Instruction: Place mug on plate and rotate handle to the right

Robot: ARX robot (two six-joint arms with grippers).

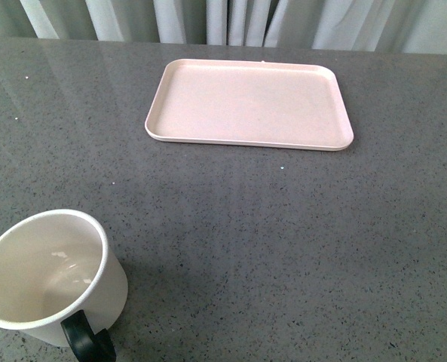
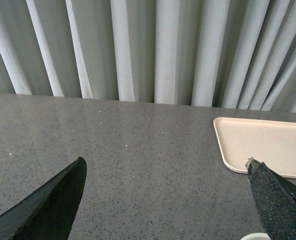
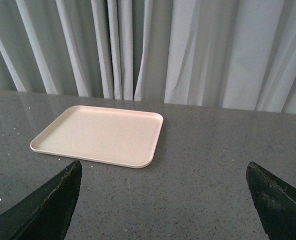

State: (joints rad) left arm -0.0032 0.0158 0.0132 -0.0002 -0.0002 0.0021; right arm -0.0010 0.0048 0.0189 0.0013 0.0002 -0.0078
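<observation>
While the mug (image 1: 46, 279) stands upright on the grey speckled counter (image 1: 283, 241) at the near left of the front view, the plate (image 1: 249, 102) lies flat and bare at the far side, close to the pale curtain (image 1: 208, 19) that hangs behind the counter's back edge. The two are well apart, with open counter between them. The mug's mouth faces up, its white inside in plain sight, and its black handle (image 1: 87, 341) points toward the near edge (partly cut off by the frame).

Neither arm shows in the front view. In the left wrist view the left gripper (image 2: 165, 161) is spread wide with nothing between its dark fingers (image 2: 53, 205); it hangs above the counter, the plate's near corner lies beyond it, and a thin sliver of white rim, apparently the mug's, shows just beside one finger. In the right wrist view the right gripper (image 3: 163, 164) is likewise spread wide and holds nothing, and the whole plate lies on the counter ahead of it, apart from both fingers.
</observation>
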